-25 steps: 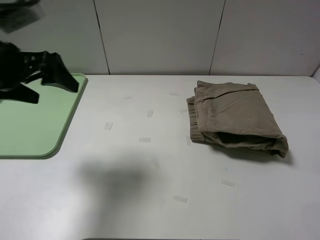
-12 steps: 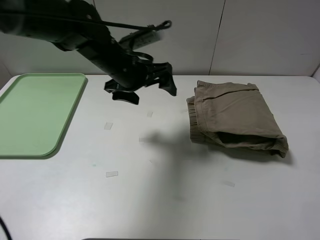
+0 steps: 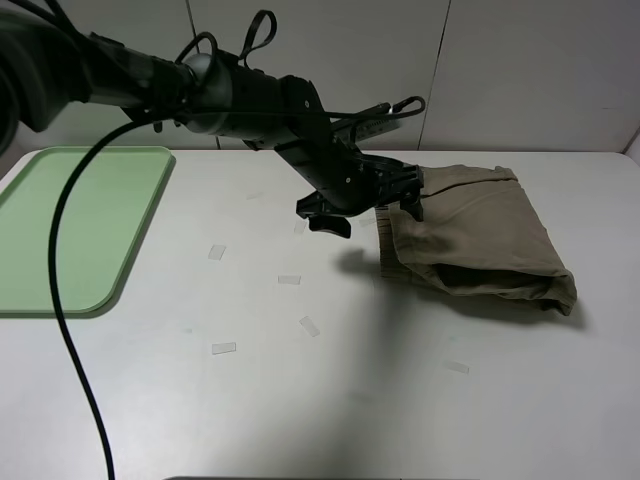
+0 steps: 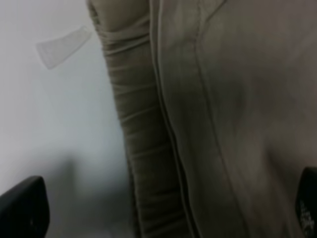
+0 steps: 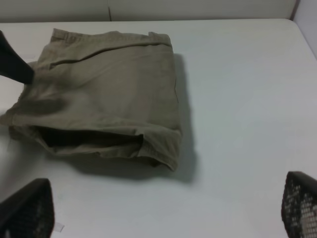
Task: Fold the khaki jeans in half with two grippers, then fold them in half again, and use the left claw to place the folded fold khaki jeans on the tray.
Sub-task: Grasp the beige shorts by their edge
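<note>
Jeans look twice folded on worktop; left claw at waistband, fingers wide, empty; right claw likewise. Transfer to tray remains.

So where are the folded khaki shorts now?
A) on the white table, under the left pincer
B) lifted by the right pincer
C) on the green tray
A: the khaki shorts lie on the table, open left pincer over their waistband edge, well apart from the tray.
</note>
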You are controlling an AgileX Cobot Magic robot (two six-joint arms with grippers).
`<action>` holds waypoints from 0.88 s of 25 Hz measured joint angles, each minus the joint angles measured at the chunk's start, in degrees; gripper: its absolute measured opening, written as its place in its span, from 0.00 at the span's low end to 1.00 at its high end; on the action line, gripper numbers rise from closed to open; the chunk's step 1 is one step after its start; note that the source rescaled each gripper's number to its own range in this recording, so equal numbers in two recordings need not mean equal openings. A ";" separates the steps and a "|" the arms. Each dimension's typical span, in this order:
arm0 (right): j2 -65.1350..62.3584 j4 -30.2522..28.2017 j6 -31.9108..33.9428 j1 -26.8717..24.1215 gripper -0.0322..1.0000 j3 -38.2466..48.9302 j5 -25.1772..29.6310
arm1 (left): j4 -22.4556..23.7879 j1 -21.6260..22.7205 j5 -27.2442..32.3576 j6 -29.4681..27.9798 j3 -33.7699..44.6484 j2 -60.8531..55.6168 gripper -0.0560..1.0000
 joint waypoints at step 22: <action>0.00 0.06 -0.04 0.00 1.00 0.00 0.00 | -0.60 -5.06 -13.45 -2.48 -1.67 7.08 0.88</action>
